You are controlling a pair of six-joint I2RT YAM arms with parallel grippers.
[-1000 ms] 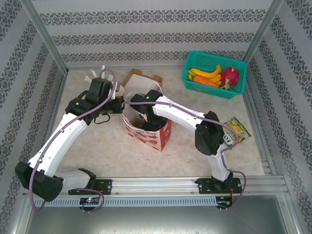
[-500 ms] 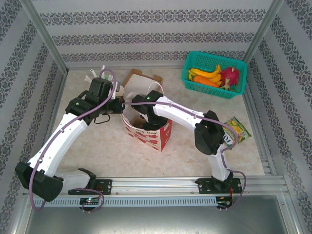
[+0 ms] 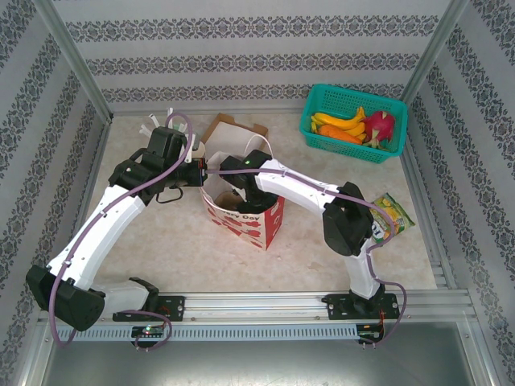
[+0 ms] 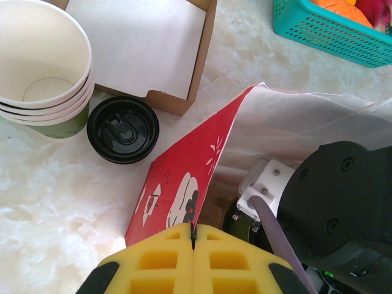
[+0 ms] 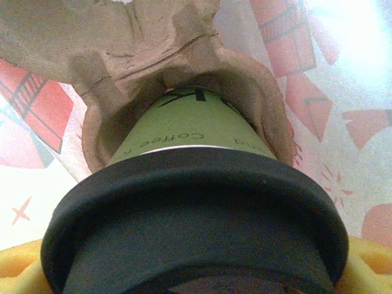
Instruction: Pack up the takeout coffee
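The takeout coffee (image 5: 190, 131), a green paper cup with a black lid (image 5: 196, 208), sits in a pocket of the brown pulp carrier (image 5: 122, 55) inside the red-and-white paper bag (image 3: 251, 222). My right gripper (image 5: 196, 278) reaches down into the bag and is shut on the cup at the lid, with a yellow fingertip (image 5: 15, 272) showing at each side. My left gripper (image 4: 193, 236) is shut on the bag's red upper edge (image 4: 202, 159) at its left side, and the bag mouth stands open. From above, the right wrist (image 3: 233, 173) hides the cup.
Behind the bag are a stack of green paper cups (image 4: 43, 67), a loose black lid (image 4: 122, 128) and an open cardboard box (image 4: 141, 49). A teal fruit basket (image 3: 354, 122) stands at the back right. A snack packet (image 3: 392, 215) lies by the right arm.
The right wrist has edged slightly lower over the bag mouth, and the left wrist has stayed about where it was. Both grips are unchanged.
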